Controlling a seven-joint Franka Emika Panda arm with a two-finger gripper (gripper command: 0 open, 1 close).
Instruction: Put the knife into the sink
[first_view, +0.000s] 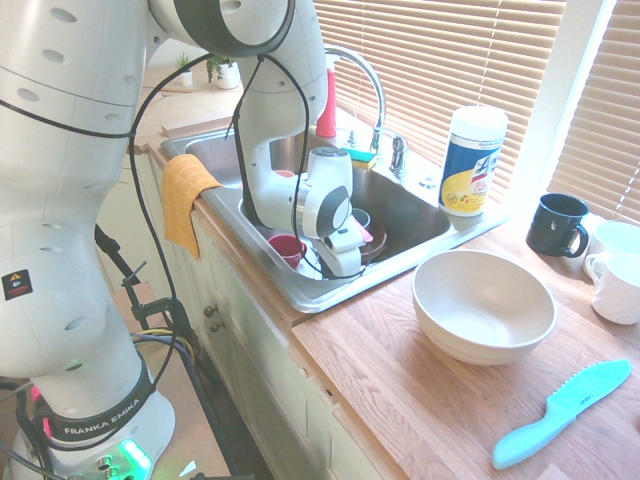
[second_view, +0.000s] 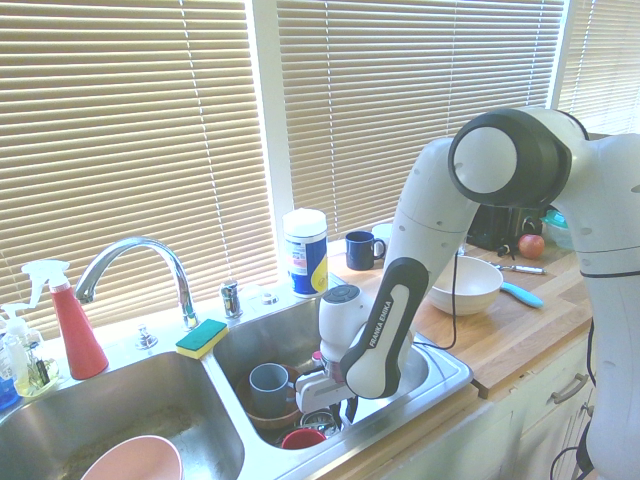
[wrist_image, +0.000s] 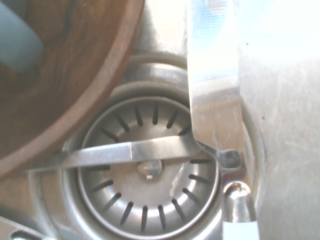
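My gripper (first_view: 343, 262) is low inside the sink (first_view: 420, 215); I can't tell from any view whether it grips or has let go. Wrist view: knife (wrist_image: 212, 95) runs over the drain (wrist_image: 150, 172), blade bright, handle end at the frame's bottom edge, so it's in the basin or just above. Thin, stiff, light, smooth metal, probably slippery; best pinched across the flat handle. Another utensil (wrist_image: 115, 152) crosses the strainer. Brown bowl (wrist_image: 65, 75) beside. Further off on the counter: cream bowl (first_view: 484, 303), blue knife (first_view: 562, 412).
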